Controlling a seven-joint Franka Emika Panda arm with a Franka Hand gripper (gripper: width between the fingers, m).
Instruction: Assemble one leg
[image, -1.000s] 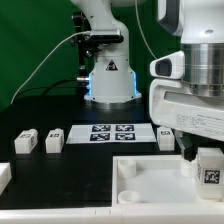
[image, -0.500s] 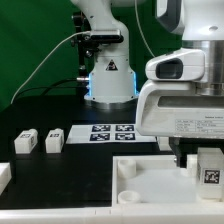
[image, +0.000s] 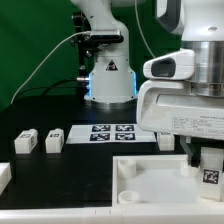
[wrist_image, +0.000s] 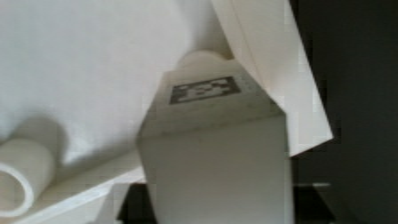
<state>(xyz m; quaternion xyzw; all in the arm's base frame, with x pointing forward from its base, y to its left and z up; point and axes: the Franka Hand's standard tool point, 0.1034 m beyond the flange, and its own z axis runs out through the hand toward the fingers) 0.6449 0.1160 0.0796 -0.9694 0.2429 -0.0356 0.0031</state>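
Observation:
My gripper (image: 205, 160) is at the exterior view's right, shut on a leg (image: 210, 173), a small white block with a black-and-white tag facing the camera. It holds the leg upright over the right end of the large flat white panel (image: 150, 185). In the wrist view the leg (wrist_image: 210, 140) stands between the dark fingers (wrist_image: 132, 200) of the gripper (wrist_image: 214, 205), tag at its far end, against the panel (wrist_image: 89, 70). A round socket (wrist_image: 18, 175) shows beside it. I cannot tell whether the leg touches the panel.
Three more legs (image: 26, 141) (image: 54, 140) stand on the table, two at the exterior view's left and one (image: 166, 140) behind the panel at the right. The marker board (image: 112, 132) lies mid-table. The robot base (image: 108, 75) stands behind.
The wrist housing has shifted a little toward the exterior view's left and the held leg sits at the same height. The gripper's fingers have drawn closer together.

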